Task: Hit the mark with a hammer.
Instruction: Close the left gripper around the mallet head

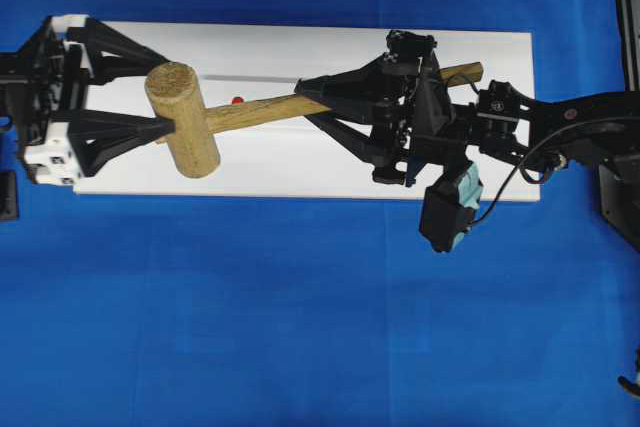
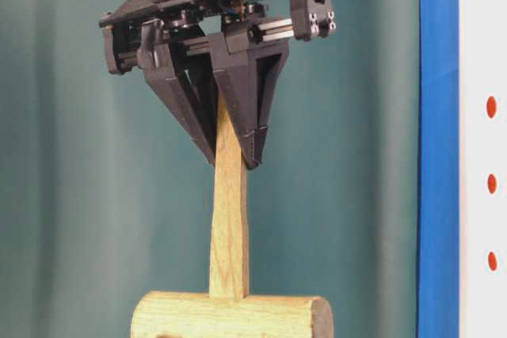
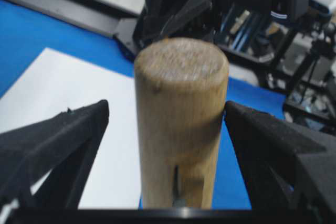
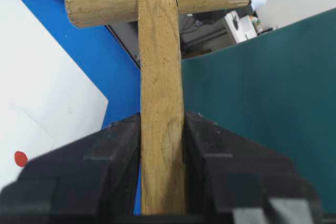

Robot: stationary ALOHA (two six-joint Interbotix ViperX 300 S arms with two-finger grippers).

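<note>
Clearly the right pincer (image 1: pixel 305 87) clamps the hammer (image 1: pixel 183 119) handle; the left pincer (image 1: pixel 160 90), open around the head at nine o'clock, could block a swing toward the mark (image 1: pixel 237 100).

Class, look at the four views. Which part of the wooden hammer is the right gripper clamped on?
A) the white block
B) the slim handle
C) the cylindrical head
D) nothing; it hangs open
B: the right gripper is shut on the hammer at its slim handle, while the left gripper stands open around the head.
</note>
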